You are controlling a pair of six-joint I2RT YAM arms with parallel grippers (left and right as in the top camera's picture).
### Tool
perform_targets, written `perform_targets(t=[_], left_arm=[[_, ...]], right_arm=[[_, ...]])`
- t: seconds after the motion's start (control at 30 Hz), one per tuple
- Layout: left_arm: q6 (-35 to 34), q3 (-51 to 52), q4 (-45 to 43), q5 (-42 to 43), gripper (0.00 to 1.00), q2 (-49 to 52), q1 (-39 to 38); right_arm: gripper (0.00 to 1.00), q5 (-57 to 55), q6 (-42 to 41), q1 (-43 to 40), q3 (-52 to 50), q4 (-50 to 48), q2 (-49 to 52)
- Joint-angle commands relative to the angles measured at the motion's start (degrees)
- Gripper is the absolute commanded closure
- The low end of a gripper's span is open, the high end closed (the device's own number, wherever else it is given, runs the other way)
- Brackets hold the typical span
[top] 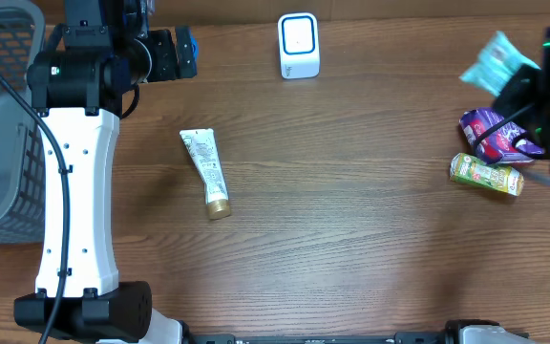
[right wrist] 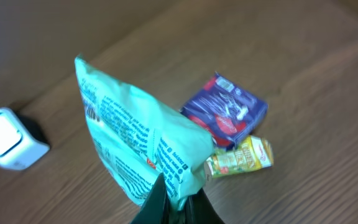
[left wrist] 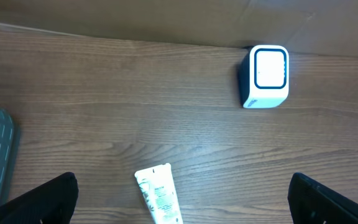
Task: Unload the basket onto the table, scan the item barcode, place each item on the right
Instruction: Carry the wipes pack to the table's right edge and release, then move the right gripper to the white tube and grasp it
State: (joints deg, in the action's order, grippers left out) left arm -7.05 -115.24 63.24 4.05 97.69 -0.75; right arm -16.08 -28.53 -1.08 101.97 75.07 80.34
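Okay, overhead: left gripper (top: 181,53) spread wide, left of scanner (top: 299,45); tube (top: 206,170) flat on table (top: 351,239); right gripper (top: 516,86) holds packet (top: 493,63) at right edge. Left wrist: fingers (left wrist: 48,199) far apart, tube between. Right wrist: jaws pinch packet's lower edge; scanner far left.

table (top: 351,239): matt wood grain | teal packet (right wrist: 135,137): crinkled plastic film | scanner (top: 299,45): smooth plastic

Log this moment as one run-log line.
right jaws: shut on teal packet, off table | left jaws: open, empty | tube: lying flat | scanner: far edge
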Motion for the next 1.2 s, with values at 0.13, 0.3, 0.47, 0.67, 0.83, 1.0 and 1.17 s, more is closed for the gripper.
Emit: perform_targets(t=[0.13, 0.3, 0.47, 0.67, 0.83, 1.0, 1.17], left_arm=[[1.0, -0.8, 0.0, -0.2, 0.0, 0.4, 0.1], [1.0, -0.8, 0.0, -0.2, 0.0, 0.4, 0.0], [1.0, -0.8, 0.0, -0.2, 0.0, 0.4, -0.1], [1.0, -0.8, 0.0, -0.2, 0.0, 0.4, 0.0], [1.0, -0.8, 0.0, -0.2, 0.0, 0.4, 0.0], [1.0, -0.8, 0.0, -0.2, 0.0, 0.4, 0.0], [1.0, -0.8, 0.0, -0.2, 0.0, 0.4, 0.0]], right_arm=[[0.96, 8.4, -6.1, -8.4, -18.8, -13.1, 3.1], [0.96, 8.4, -6.2, -11.8, -28.2, -23.9, 6.9], [0.93, 8.2, -6.2, -15.3, -30.1, -26.7, 9.9], [0.01, 9.5, -6.0, -19.1, -27.4, -25.9, 9.8], [0.0, 14.9, -2.2, -18.0, -18.6, -21.1, 9.7], [0.0, 33.1, 7.3, -11.1, -12.8, -22.0, 9.7], [0.0, 37.8, 9.4, 0.1, -12.9, -24.9, 11.1]])
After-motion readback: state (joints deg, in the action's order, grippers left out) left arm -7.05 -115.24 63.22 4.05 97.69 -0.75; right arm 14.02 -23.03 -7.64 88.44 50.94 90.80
